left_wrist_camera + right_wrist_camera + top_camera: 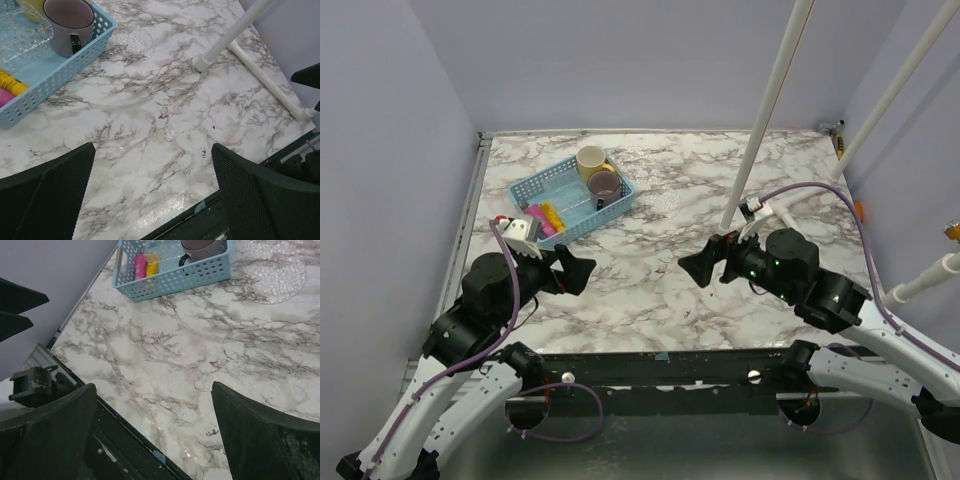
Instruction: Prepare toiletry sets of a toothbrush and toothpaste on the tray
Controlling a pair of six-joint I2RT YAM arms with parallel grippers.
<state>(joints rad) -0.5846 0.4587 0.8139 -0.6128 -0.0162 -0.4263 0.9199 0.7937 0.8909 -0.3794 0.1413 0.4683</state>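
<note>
Right now both arms hover well above the marble desk (650, 300), the left gripper (580, 271) and the right gripper (690, 267) each spread wide, holding nothing, tips pointing toward each other. Over at the far left, the pink tube (536, 214) and yellow tube (553, 212) lie side by side in the blue basket (548, 180), near the purple mug (604, 185).

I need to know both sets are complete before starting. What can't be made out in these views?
- Toothbrushes: too small to tell in the top view. In the right wrist view the top edge cuts off part of the basket.
- Pink tube and yellow tube: cut off by the left edge in the left wrist view.
- Purple mug: cut off by the top edge in the right wrist view.
</note>
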